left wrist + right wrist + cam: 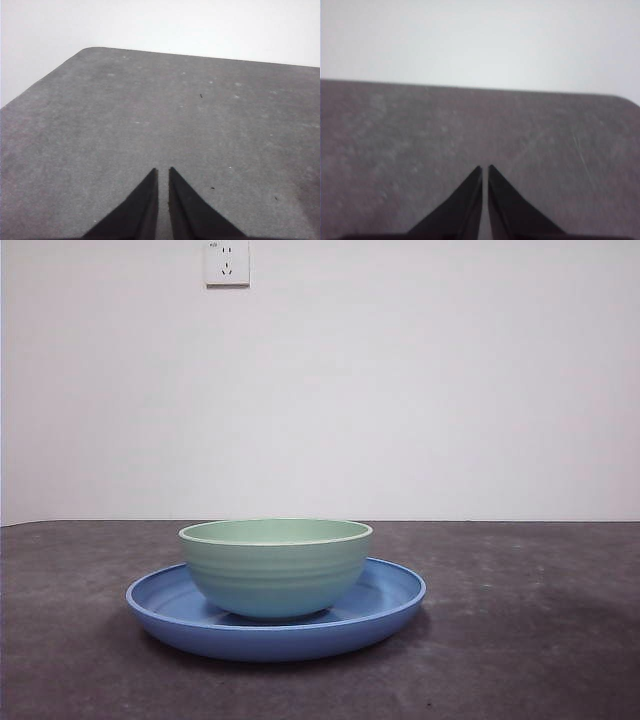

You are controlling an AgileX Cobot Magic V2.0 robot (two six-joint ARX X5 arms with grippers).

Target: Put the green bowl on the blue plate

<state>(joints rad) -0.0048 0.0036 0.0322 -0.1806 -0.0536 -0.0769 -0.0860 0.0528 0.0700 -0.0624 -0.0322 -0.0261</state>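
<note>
The bowl (275, 568) sits upright on the plate (390, 605).

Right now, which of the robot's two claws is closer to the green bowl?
I cannot tell. The bowl sits on the blue plate. The left gripper and right gripper, both shut, each see only bare table.

The green bowl (275, 565) is pale mint green, with faint horizontal ridges banding its outside and a lighter rim. The blue plate (390, 605) is a medium blue, its sloping rim a shade darker on the outside. The table (540, 640) is mottled dark grey with pale flecks. The wall (420, 380) is plain white, and its power socket (227, 262) is white too. Both grippers' jaws are black.
</note>
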